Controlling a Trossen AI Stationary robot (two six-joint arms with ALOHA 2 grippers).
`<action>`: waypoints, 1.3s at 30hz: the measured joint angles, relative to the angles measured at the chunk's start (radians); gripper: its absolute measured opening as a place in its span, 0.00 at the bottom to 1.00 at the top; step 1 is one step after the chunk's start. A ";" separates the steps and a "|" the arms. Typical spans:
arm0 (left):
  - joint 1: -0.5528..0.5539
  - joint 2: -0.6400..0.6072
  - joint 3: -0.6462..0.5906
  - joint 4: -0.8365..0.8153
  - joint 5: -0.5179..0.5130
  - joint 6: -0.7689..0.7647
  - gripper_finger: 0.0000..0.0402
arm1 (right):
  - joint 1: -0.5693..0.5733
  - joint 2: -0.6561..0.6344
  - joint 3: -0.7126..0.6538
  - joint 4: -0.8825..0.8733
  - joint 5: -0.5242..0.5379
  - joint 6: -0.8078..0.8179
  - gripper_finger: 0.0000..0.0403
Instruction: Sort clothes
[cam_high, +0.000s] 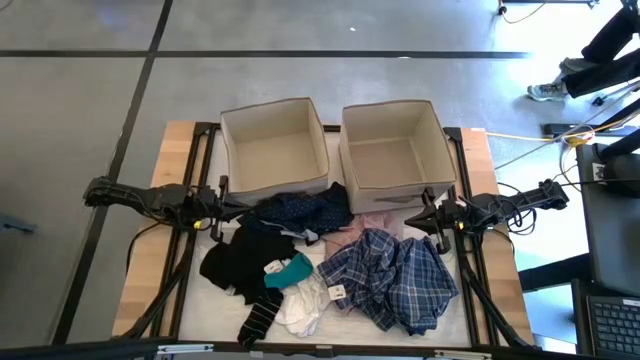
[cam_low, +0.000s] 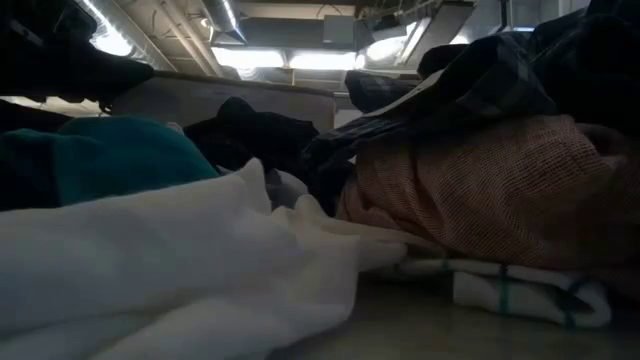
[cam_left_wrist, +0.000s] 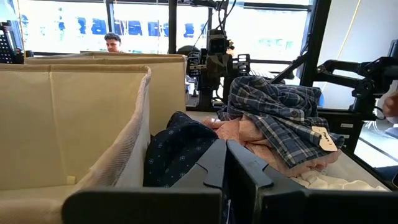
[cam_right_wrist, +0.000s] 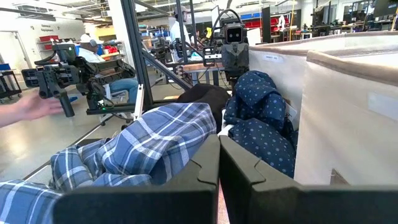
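Observation:
The clothes lie heaped on the table in front of two beige boxes: a navy dotted piece, a black piece, a teal item, a striped sock, a white piece, a blue-plaid shirt and a pink piece. My left gripper is shut and empty at the pile's left edge, level, beside the left box. My right gripper is shut and empty at the pile's right edge. In the left wrist view the fingertips meet; so too in the right wrist view.
Two open beige fabric boxes stand side by side at the table's far half, the left box and the right box. A person's hand beside a dark robot arm shows beyond the table; another person sits behind the boxes.

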 joint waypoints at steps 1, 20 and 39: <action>0.000 0.000 0.000 0.000 0.000 0.000 0.00 | 0.000 0.000 0.000 0.000 0.000 -0.002 0.03; 0.000 0.000 0.000 0.011 -0.004 -0.349 0.00 | 0.000 0.000 0.000 0.088 0.061 -0.003 0.03; 0.000 0.188 0.379 0.018 0.034 0.152 0.00 | 0.000 0.000 0.004 0.165 0.210 -0.016 0.03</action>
